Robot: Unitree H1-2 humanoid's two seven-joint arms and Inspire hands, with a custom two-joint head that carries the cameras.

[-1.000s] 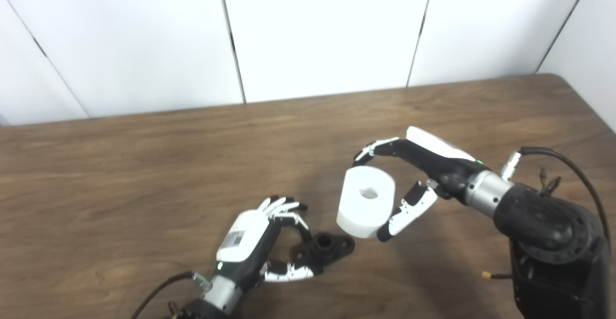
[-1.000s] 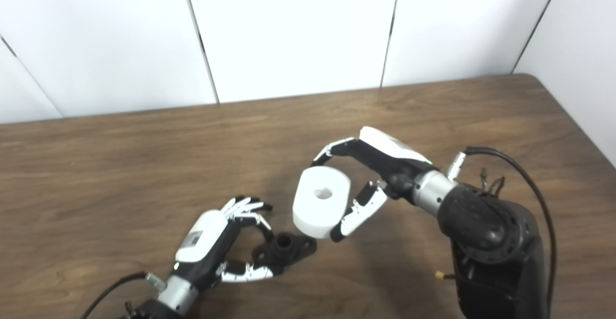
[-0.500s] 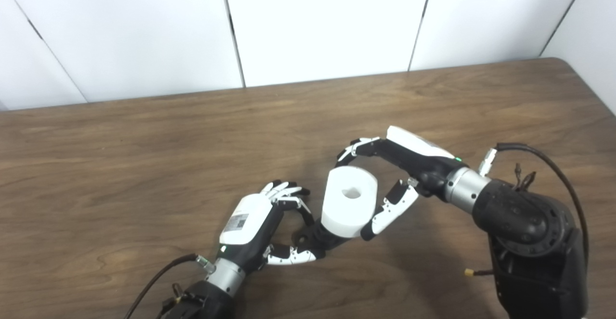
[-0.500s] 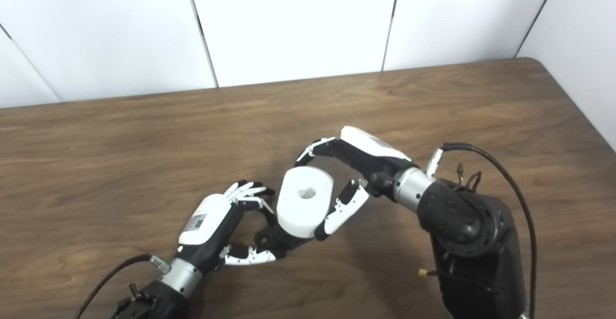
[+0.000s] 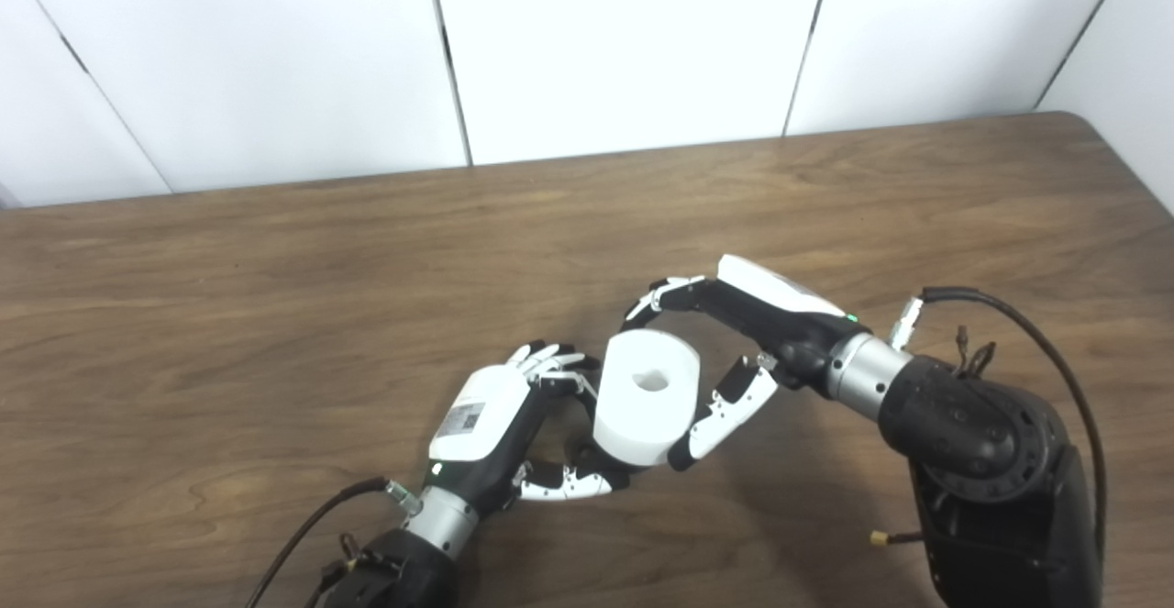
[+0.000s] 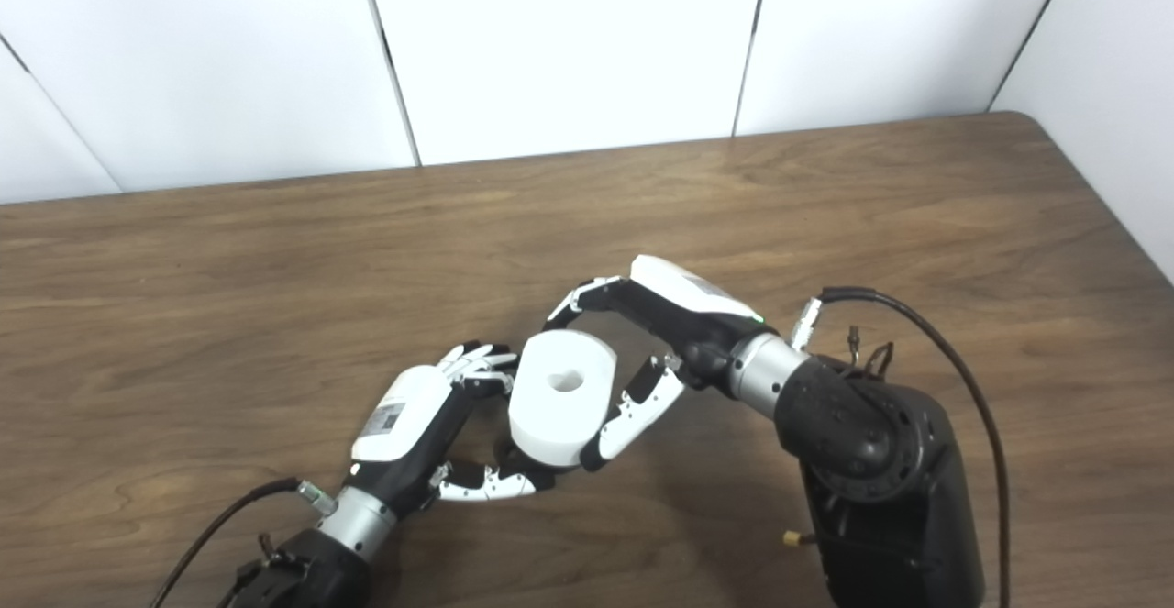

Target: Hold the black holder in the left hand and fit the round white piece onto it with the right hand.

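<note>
The round white piece point(image 5: 647, 395) is gripped by the right hand point(image 5: 734, 342), between fingers above and thumb below. It is held right over the black holder point(image 6: 510, 452), which is mostly hidden under it. The black holder is grasped by the left hand point(image 5: 514, 420) above the wooden table point(image 5: 229, 315).

Both hands have glossy white backs over black frames, with white-and-black fingers. The left hand point(image 5: 486, 425) carries a small printed label; the right hand point(image 5: 752, 324) shows a green light. Each has a silver wrist ring, a black forearm and a black cable.
</note>
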